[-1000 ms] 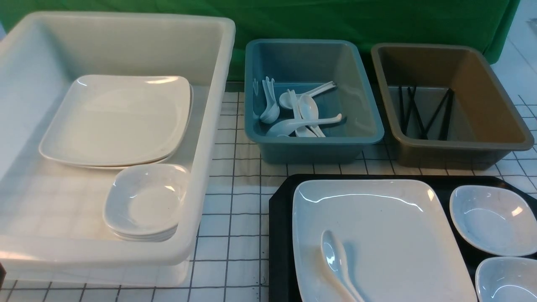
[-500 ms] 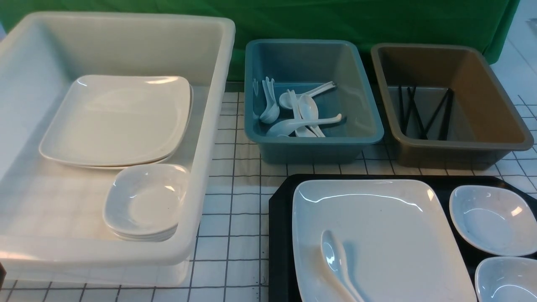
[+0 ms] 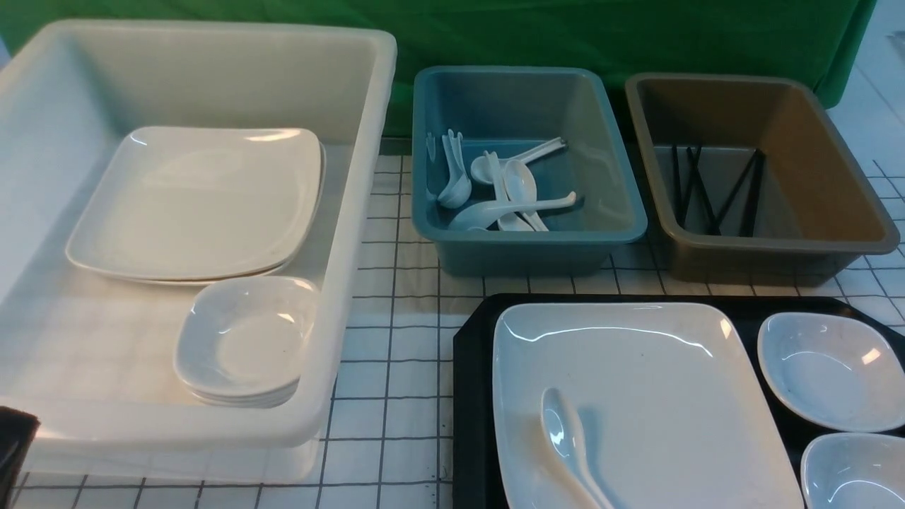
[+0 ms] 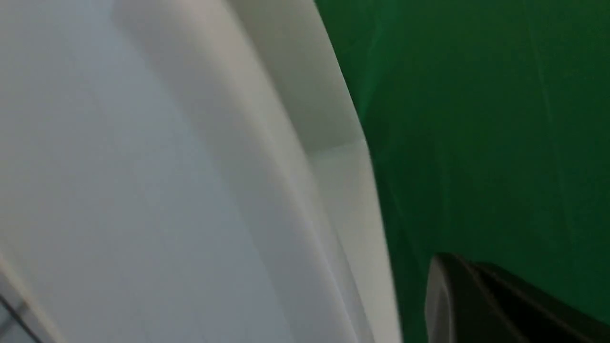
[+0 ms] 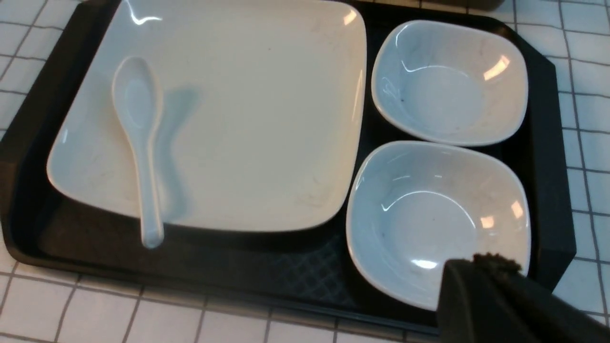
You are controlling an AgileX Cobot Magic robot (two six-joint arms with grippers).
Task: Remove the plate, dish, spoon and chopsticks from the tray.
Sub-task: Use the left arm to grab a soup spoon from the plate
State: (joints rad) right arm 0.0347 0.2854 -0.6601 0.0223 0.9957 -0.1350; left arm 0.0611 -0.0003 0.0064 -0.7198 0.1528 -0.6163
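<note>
The black tray [image 3: 470,367] lies at the front right. On it sits the large white plate [image 3: 650,375], with the white spoon [image 3: 565,435] lying on the plate's near left part. Two small deep white dishes [image 3: 827,371] [image 3: 855,474] sit to the plate's right. The right wrist view shows the tray [image 5: 286,267], plate [image 5: 248,119], spoon [image 5: 138,119] and both dishes [image 5: 450,81] [image 5: 433,214]. My right gripper [image 5: 481,267] hangs shut and empty over the nearer dish's edge. My left gripper [image 3: 13,442] [image 4: 443,271] is at the front left beside the white tub, shut and empty. No chopsticks show on the tray.
A big white tub [image 3: 346,233] at the left holds stacked plates and small dishes. A blue tub [image 3: 530,240] behind the tray holds several white spoons. A brown tub [image 3: 778,247] at the back right holds black sticks. A green cloth hangs behind.
My left gripper has come up into the bottom left corner of the front view. Everything on the tray and in the tubs stays where it was.
</note>
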